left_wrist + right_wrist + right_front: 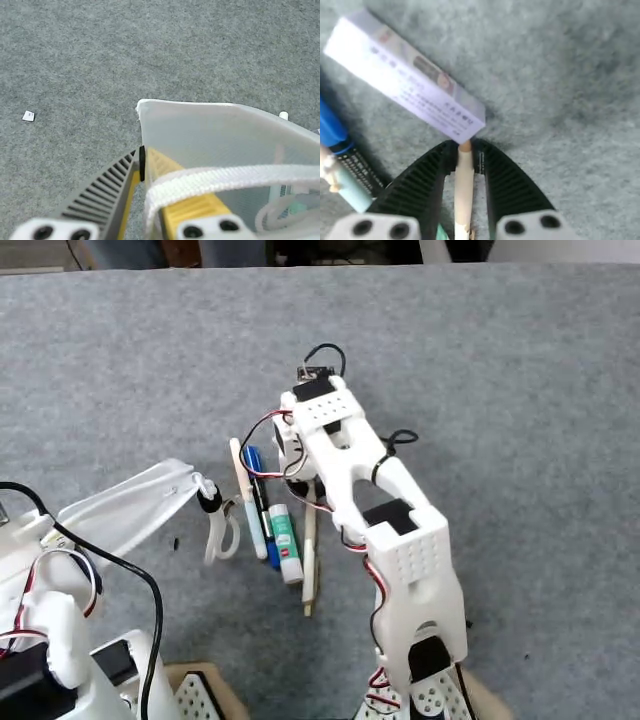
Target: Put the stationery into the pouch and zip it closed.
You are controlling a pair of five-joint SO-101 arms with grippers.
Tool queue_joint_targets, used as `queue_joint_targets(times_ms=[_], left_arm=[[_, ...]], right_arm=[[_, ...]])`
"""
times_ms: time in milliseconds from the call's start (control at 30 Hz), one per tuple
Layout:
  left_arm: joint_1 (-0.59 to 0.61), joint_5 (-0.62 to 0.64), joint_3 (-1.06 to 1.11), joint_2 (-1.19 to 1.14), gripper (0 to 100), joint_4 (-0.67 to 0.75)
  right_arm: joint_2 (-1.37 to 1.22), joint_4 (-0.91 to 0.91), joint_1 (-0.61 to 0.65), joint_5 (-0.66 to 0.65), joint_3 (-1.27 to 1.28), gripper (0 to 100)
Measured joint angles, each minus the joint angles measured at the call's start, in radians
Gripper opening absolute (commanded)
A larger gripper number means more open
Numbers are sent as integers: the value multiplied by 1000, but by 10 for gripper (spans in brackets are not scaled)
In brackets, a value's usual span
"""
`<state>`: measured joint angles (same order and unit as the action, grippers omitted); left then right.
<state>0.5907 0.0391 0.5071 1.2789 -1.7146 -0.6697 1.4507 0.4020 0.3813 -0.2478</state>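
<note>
Loading is standing at its opening stage: no item is showing inside the pouch (120,508), and the stationery (272,536) is lying in a loose cluster on the grey mat (500,390), just beside the pouch mouth.

1. Left gripper (142,162). Its fingers are pinching one edge of the pouch between them and are holding the translucent panel raised off the mat. The strap loop (218,530) is hanging at the end of the pouch nearest the cluster.

2. Right gripper (465,150). Its fingers are closing narrowly around the wooden pencil (464,185) near its end, with the pencil tip sitting just beside a corner of the pale box (405,75). In the high view the right arm is covering that box and the upper part of the cluster.

3. Items waiting on the mat: the blue pen (258,502), the pale pen (243,498), the green-and-white tube (285,538), the pale box and the gripped pencil.

4. Faint shapes are showing through the mesh in the left wrist view; these are probably items lying behind the pouch, not inside it.

Remaining work, by judgement: every item is awaiting transfer into the pouch, and the zip is awaiting closure.
</note>
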Motion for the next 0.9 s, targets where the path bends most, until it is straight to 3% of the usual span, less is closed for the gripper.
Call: queue_joint_targets(times_ms=[467,900], left_arm=[[0,0,0,0,27,0],[0,0,0,0,27,0]], right_arm=[[3,107,5,-106,-166,12],[275,293,5,-132,-428,12]])
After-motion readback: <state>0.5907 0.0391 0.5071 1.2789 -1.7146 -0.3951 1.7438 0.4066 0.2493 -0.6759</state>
